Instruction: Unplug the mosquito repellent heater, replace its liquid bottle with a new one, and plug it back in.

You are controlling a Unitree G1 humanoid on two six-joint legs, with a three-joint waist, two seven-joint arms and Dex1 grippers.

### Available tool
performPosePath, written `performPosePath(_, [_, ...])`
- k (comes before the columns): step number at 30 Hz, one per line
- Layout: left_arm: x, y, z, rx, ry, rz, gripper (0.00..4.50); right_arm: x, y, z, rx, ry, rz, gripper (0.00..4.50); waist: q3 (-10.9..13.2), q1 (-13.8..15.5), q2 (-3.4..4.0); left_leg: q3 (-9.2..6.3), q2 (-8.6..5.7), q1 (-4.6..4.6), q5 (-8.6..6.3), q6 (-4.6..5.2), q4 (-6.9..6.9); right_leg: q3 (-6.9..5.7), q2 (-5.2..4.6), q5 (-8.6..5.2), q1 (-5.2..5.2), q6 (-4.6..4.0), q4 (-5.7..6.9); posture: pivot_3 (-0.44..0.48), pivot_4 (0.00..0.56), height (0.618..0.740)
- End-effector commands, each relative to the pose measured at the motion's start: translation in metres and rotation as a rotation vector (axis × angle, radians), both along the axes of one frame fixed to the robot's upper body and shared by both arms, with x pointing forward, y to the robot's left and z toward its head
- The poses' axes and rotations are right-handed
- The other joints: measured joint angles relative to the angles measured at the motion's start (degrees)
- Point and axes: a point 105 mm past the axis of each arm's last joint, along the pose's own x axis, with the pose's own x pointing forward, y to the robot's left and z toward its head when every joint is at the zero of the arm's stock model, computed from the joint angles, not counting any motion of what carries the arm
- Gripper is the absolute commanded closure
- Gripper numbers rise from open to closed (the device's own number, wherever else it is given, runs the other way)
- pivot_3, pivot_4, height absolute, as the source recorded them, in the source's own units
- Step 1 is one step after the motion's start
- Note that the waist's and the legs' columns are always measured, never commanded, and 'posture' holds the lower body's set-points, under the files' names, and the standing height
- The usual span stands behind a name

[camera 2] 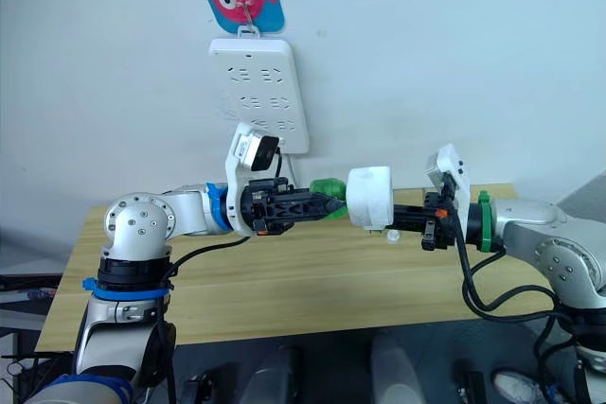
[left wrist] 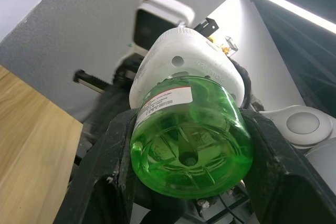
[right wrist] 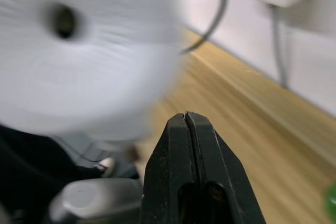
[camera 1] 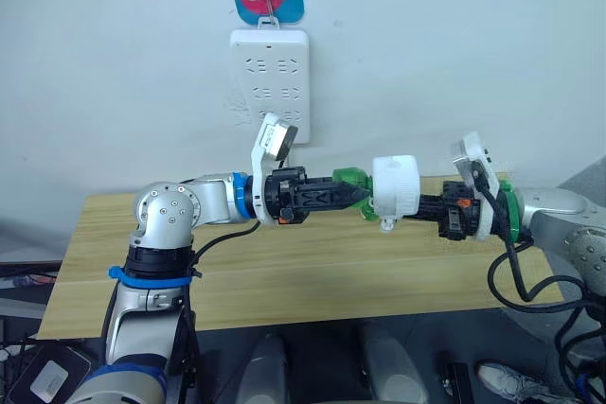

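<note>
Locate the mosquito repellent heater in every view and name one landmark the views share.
Left eye view: the mosquito repellent heater sits right of centre, above the table.
Right eye view: near centre, slightly right.
Left wrist view: the white body just beyond the green bottle.
Right wrist view: the large white body with a round hole.
Shared landmark: the wooden table.

pale wall (camera 1: 454, 44), wooden table (camera 1: 284, 272)
</note>
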Motion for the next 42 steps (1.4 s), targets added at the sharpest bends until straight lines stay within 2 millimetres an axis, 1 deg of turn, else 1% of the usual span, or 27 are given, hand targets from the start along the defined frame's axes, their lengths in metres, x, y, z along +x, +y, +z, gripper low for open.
performPosePath(1, [0.002,0.002,0.005,-0.018,-0.029,0.022,2.2,-0.016,0.006,0.026,0.061,-0.031,0.055,4.5,0.0,0.0,0.01,0.0,0.0,0.01,0.0,0.0,0.0,0.0,0.0,0.0,0.0,0.0,0.0,-0.189,0.213,0.74])
performPosePath(5, [0.009,0.001,0.001,0.001,-0.047,0.067,2.2,-0.026,0.011,0.035,0.095,-0.012,0.072,4.5,0.0,-0.1,0.01,0.01,0.01,0.01,0.0,0.01,0.0,0.01,0.01,0.0,0.0,0.0,0.01,-0.197,0.213,0.74])
performPosePath(11, [0.013,-0.001,-0.006,0.029,-0.082,0.094,2.2,-0.032,0.02,0.052,0.141,-0.024,0.072,4.5,0.0,-0.2,0.01,0.02,0.01,0.01,0.0,0.01,0.0,0.01,0.01,0.0,0.0,0.0,0.01,-0.203,0.213,0.74])
performPosePath(15, [0.006,-0.003,-0.014,0.083,-0.14,0.061,2.2,-0.034,0.023,0.061,0.161,-0.025,0.074,4.5,0.0,-0.3,0.01,0.02,0.02,0.01,0.0,0.01,-0.01,0.0,0.01,0.0,-0.01,0.0,0.01,-0.203,0.213,0.74])
performPosePath(19, [0.0,-0.003,-0.022,0.127,-0.193,0.016,2.2,-0.026,0.022,0.069,0.181,-0.019,0.053,4.5,0.0,-0.4,0.01,0.03,0.02,0.0,0.0,0.01,-0.02,0.01,0.01,0.0,-0.02,0.0,0.01,-0.2,0.212,0.74])
performPosePath(23, [-0.008,-0.003,-0.018,0.115,-0.208,-0.039,2.2,-0.011,0.017,0.068,0.179,-0.011,0.01,4.5,0.0,-0.5,0.01,0.02,0.01,-0.01,-0.01,0.02,-0.02,0.01,0.02,0.0,-0.02,0.0,0.0,-0.195,0.213,0.74])
performPosePath(25, [-0.01,-0.003,-0.016,0.109,-0.209,-0.049,2.2,-0.007,0.016,0.066,0.17,-0.01,0.004,4.5,0.0,-0.5,0.01,0.02,0.01,-0.01,-0.02,0.03,-0.03,0.0,0.02,0.0,-0.02,0.0,0.01,-0.193,0.213,0.74])
performPosePath(27, [-0.009,-0.003,-0.013,0.1,-0.201,-0.044,2.2,-0.004,0.014,0.066,0.178,-0.016,-0.004,4.5,0.0,-0.5,0.01,0.02,0.01,-0.01,-0.02,0.04,-0.03,0.0,0.03,0.0,-0.02,0.0,0.0,-0.189,0.214,0.74])
performPosePath(30, [-0.005,-0.001,-0.013,0.088,-0.171,-0.017,2.2,0.002,0.012,0.073,0.214,-0.043,-0.031,4.5,0.0,-0.5,0.01,0.02,0.02,-0.01,-0.03,0.05,-0.03,0.0,0.03,0.0,-0.02,0.0,0.0,-0.187,0.214,0.74])
performPosePath(33, [-0.003,0.0,-0.012,0.075,-0.134,0.0,2.2,0.007,0.005,0.08,0.222,-0.075,-0.068,4.5,0.0,-0.5,0.01,0.01,0.01,-0.01,-0.03,0.06,-0.02,0.0,0.03,0.0,-0.02,0.0,0.01,-0.189,0.216,0.74])
performPosePath(35, [0.001,0.002,-0.01,0.053,-0.105,0.018,2.2,0.01,-0.003,0.079,0.197,-0.091,-0.096,4.5,0.0,-0.5,0.01,0.02,0.01,-0.01,-0.03,0.06,-0.02,0.0,0.02,0.0,-0.02,0.0,0.01,-0.189,0.216,0.74])
performPosePath(38, [0.008,0.004,-0.006,0.018,-0.06,0.052,2.2,0.009,-0.014,0.068,0.119,-0.101,-0.123,4.5,0.0,-0.3,0.01,0.0,0.0,-0.03,-0.03,0.06,-0.02,-0.03,0.02,0.0,-0.03,0.0,0.0,-0.192,0.217,0.74])
performPosePath(40, [0.011,0.006,-0.002,-0.012,-0.03,0.065,2.2,0.003,-0.019,0.059,0.073,-0.09,-0.12,4.5,0.0,-0.3,0.01,0.01,-0.01,-0.03,-0.03,0.06,-0.01,-0.03,0.02,0.0,-0.03,0.0,0.0,-0.194,0.217,0.74])
performPosePath(42, [0.014,0.007,0.001,-0.041,0.003,0.077,2.2,-0.006,-0.019,0.052,0.045,-0.08,-0.095,4.5,0.0,-0.1,0.01,-0.01,-0.01,-0.04,-0.08,0.14,-0.02,-0.03,0.02,0.0,-0.03,0.0,0.01,-0.199,0.217,0.74])
